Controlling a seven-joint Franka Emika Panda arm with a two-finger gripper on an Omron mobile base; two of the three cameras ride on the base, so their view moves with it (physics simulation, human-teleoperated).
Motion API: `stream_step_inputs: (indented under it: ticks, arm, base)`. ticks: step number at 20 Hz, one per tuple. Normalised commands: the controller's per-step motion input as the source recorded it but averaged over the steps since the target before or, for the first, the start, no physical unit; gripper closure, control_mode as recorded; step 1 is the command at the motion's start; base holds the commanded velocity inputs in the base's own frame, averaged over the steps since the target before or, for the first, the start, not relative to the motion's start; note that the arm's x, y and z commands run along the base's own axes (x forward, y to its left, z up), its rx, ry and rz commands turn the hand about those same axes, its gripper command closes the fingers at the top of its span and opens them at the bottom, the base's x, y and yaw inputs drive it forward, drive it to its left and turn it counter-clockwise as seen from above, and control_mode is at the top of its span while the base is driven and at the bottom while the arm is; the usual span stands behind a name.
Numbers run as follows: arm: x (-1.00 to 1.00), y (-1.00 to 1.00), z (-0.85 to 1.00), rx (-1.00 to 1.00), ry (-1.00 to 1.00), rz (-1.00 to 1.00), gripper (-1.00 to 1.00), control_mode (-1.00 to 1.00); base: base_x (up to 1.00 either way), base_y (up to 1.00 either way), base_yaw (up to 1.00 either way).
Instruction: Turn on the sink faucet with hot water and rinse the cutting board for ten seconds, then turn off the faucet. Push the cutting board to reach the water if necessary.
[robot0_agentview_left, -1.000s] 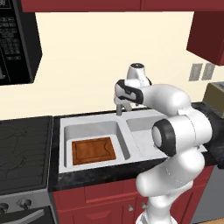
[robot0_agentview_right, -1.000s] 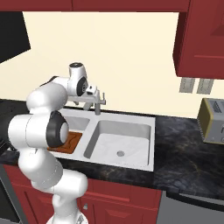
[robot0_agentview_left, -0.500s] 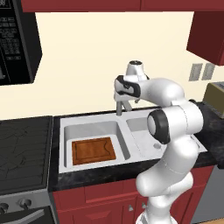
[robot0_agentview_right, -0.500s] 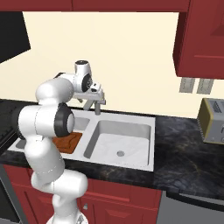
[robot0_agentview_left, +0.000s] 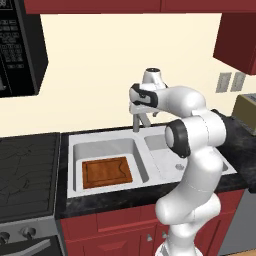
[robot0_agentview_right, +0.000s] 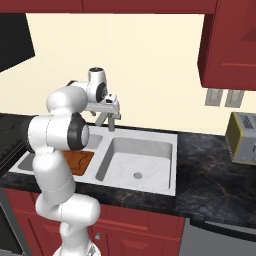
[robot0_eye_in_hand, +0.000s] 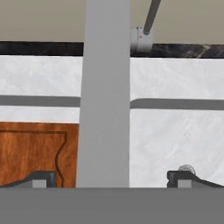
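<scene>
Faucet spout between open claw tips

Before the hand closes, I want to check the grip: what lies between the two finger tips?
In the hand view the sink faucet, its grey spout, runs straight up between the end effector tips, with the cutting board left of it.

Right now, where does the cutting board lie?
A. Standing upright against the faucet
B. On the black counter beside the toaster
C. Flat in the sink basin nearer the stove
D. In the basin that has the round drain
C: the cutting board lies flat on the floor of the sink basin next to the stove, while the basin with the round drain holds no board.
</scene>
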Motion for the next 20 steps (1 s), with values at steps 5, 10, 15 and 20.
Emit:
stream_step_inputs:
  ticks: [5, 10, 15, 20]
  arm:
    - [0.0, 0.0, -0.12, 0.0, 0.0, 0.0, -1.0, -1.0]
    - [-0.11, 0.0, -0.07, 0.0, 0.0, 0.0, -1.0, -1.0]
    - [-0.07, 0.0, -0.16, 0.0, 0.0, 0.0, -1.0, -1.0]
    - [-0.04, 0.0, -0.21, 0.0, 0.0, 0.0, -1.0, -1.0]
  base:
    - [0.0, 0.0, 0.0]
    - [0.0, 0.0, 0.0]
    - [0.0, 0.0, 0.0]
    - [0.0, 0.0, 0.0]
